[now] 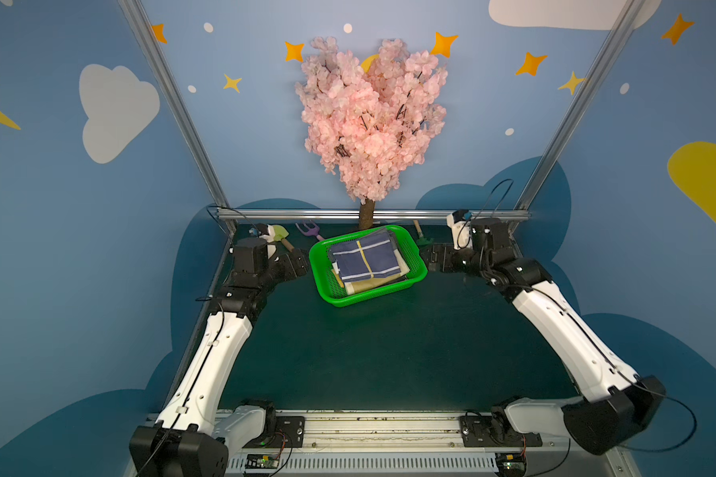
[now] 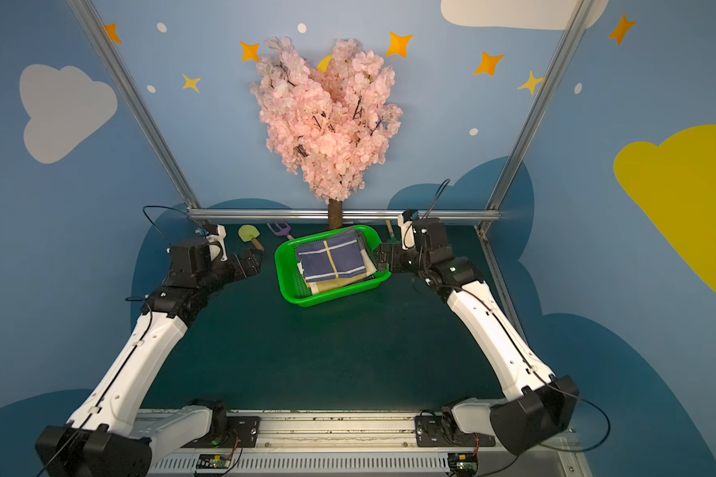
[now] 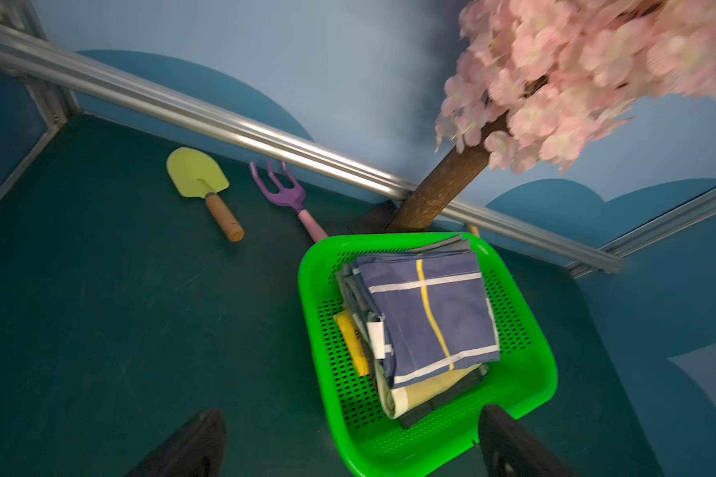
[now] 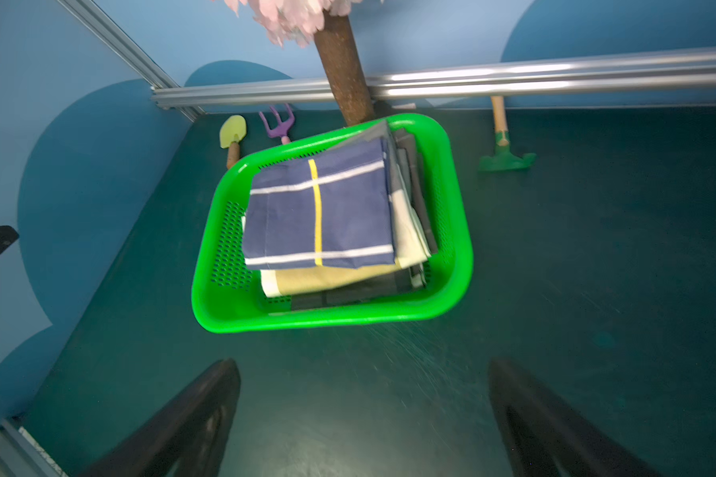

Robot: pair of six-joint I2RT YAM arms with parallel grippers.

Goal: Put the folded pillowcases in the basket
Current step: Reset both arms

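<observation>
Right wrist view: pillowcase [image 4: 319,210] lies folded in the basket [image 4: 459,231]. Left and right jaws stand apart, empty, flanking it.

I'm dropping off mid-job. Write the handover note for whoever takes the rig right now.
Left claw: open, empty, close to the basket on its left side.
Right claw: open, empty, close to the basket's right side.
Pillowcase: folded, navy with white and yellow stripes, lying on top of other folded cloths inside the basket, at the far middle of the table.
Done: pillowcase is in the basket and released.
Left: probably only to draw both arms back from the basket.
</observation>
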